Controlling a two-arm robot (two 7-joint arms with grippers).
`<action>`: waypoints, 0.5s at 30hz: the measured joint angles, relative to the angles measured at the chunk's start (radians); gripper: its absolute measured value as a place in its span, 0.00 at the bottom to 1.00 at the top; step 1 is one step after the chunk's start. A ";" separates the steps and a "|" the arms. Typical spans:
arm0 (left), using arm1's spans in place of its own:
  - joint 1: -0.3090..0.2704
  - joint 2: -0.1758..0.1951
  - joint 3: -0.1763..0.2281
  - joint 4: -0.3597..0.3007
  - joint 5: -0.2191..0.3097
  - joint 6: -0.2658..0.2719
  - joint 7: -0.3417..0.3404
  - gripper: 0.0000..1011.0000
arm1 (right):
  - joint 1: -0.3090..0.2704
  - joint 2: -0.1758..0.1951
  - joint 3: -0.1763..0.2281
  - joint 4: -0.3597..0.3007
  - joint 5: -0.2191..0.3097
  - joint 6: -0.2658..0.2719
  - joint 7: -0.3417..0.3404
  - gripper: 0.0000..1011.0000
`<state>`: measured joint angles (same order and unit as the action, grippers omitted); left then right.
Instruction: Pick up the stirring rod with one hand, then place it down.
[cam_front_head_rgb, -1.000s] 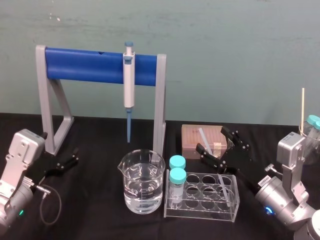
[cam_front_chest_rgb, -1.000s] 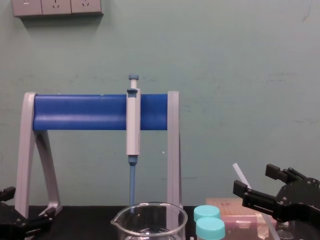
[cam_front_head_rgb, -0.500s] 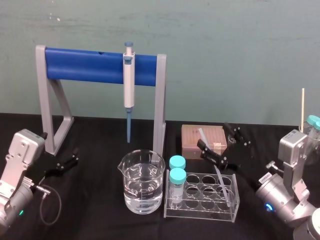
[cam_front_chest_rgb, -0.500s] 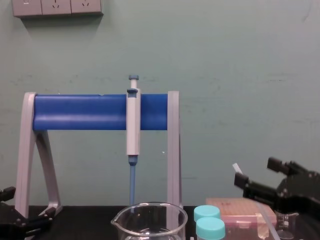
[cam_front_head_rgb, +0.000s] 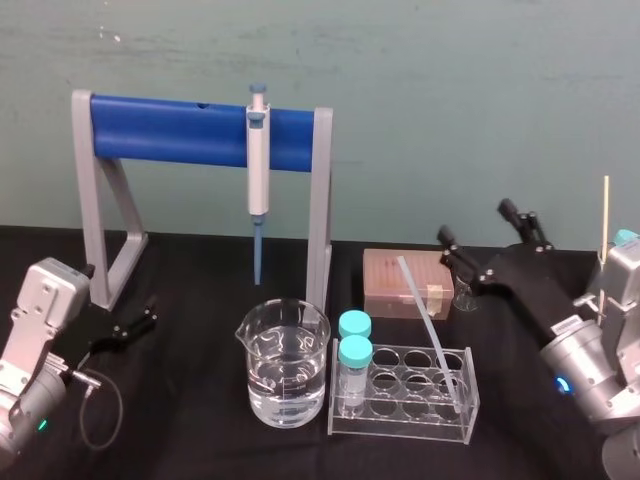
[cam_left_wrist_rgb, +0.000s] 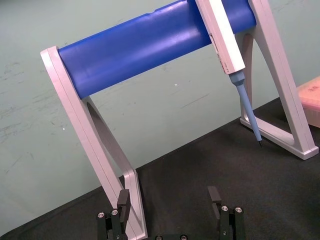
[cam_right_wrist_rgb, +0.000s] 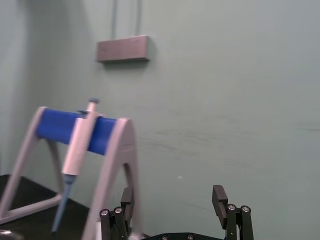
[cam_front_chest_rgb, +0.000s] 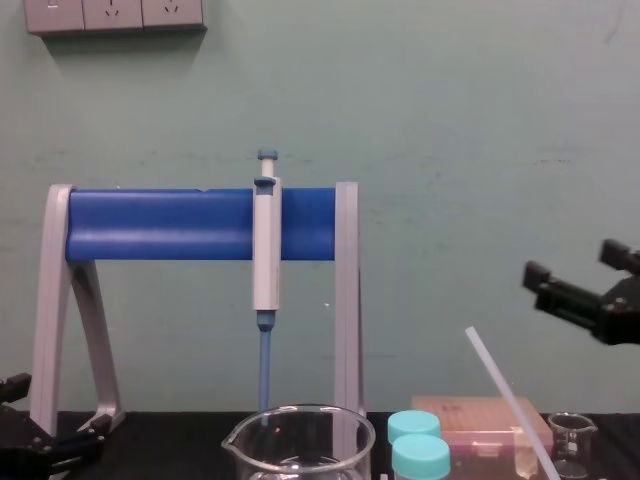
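Both black angular grippers w/ fingers spread: right gripper (cam_front_head_rgb: 480, 228) up in air, left gripper (cam_front_head_rgb: 148, 312) low. Long translucent whitish stirring rod (cam_front_head_rgb: 428, 325) leans in clear plastic rack (cam_front_head_rgb: 400, 422).

Soft, even room light covers the green wall (cam_front_head_rgb: 450, 90), with no hard shadows. The black table (cam_front_head_rgb: 190, 420) reads dark (barely any reflection), while small bright highlights glint on the glass beaker (cam_front_head_rgb: 283, 365).
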<state>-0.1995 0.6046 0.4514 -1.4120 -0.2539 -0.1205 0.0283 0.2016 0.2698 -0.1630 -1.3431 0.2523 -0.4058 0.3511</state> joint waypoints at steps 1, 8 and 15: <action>0.000 0.000 0.000 0.000 0.000 0.000 0.000 0.99 | -0.005 -0.001 0.006 -0.006 -0.002 0.006 -0.008 0.99; 0.000 0.000 0.000 0.000 0.000 0.000 0.000 0.99 | -0.044 -0.002 0.051 -0.027 -0.011 0.090 -0.050 0.99; 0.000 0.000 0.000 0.000 0.000 0.000 0.000 0.99 | -0.050 0.005 0.055 -0.009 -0.026 0.230 -0.072 0.99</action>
<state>-0.1995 0.6047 0.4514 -1.4120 -0.2539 -0.1205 0.0283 0.1513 0.2744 -0.1081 -1.3526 0.2262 -0.1760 0.2796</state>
